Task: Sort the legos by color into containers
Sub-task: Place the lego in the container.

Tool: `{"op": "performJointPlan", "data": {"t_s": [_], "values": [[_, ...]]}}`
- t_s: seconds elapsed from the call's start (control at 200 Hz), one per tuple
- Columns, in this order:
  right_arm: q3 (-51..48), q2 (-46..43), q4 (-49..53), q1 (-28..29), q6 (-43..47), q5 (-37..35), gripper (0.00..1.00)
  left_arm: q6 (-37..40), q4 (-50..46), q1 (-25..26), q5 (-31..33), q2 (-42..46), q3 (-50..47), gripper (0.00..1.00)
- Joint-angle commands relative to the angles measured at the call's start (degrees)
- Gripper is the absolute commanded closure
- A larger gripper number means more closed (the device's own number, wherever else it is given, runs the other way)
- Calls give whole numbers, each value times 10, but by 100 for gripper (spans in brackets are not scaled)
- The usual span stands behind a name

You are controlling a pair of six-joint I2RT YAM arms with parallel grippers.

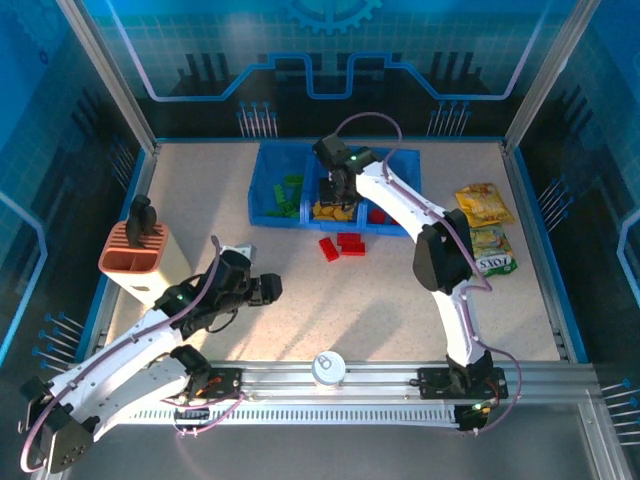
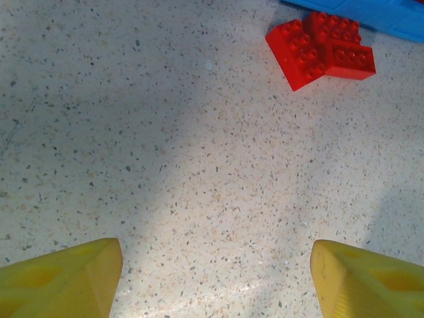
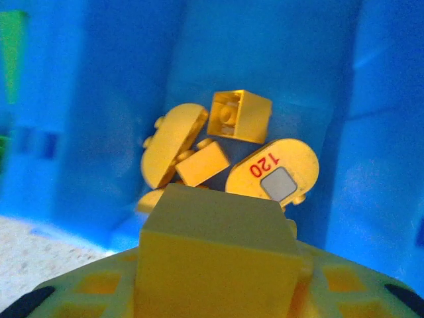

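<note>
Our right gripper [image 1: 340, 185] was closed on a yellow brick [image 3: 217, 255], which sat squarely between its fingers in the wrist view. Below it lay the middle compartment [image 3: 265, 53] of the blue tray [image 1: 268, 165], where a small pile of yellow legos [image 3: 228, 149] rested on the floor, one of them printed with the number 120. From above, we saw the arm stretched across the table with the gripper hanging over that same compartment. Green legos [image 1: 288, 195] lay in the compartment to its left and a few red ones in the compartment to its right.

We judged this to be the release step for a yellow piece: carried to the right bin, but not yet let go. The next move called for the jaws to part so that the brick fell among its own colour, followed by a straight lift clear of the low walls.

Our left gripper [image 2: 215, 278] hovered low over bare table, its jaws spread wide and holding nothing. Ahead of it a cluster of red legos [image 2: 321, 48] lay on the table, touching one another and just beside the tray's near wall. We took these to be the unsorted remainder. Because they were bunched together, we thought a pick there would need the fingers set around a single brick.
</note>
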State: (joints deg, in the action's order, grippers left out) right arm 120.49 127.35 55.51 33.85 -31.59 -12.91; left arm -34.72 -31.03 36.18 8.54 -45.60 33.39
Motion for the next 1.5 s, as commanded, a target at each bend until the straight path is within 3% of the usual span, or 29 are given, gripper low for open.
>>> {"op": "performJointPlan", "data": {"t_s": [0.0,0.125,0.24,0.34,0.655,1.041,1.326,1.496], "values": [[48,32,55,-6,15,14,59,-21,-9,8,-11,13,-12,24],[75,54,64,-13,13,24,56,-23,-11,15,-8,16,-13,24],[86,54,69,-12,15,26,42,-20,-11,16,-8,16,-11,24],[83,31,68,-9,16,21,36,-18,-5,17,-11,14,-10,24],[42,-62,58,1,25,15,35,-11,19,19,-20,-26,7,24],[-359,-330,-125,9,-12,48,34,0,62,20,-63,-230,121,20],[-574,-484,-173,-24,-38,50,34,-23,78,20,-68,-413,246,23],[-656,-550,-192,-41,-52,62,35,-23,51,19,-36,-505,333,25]]}}
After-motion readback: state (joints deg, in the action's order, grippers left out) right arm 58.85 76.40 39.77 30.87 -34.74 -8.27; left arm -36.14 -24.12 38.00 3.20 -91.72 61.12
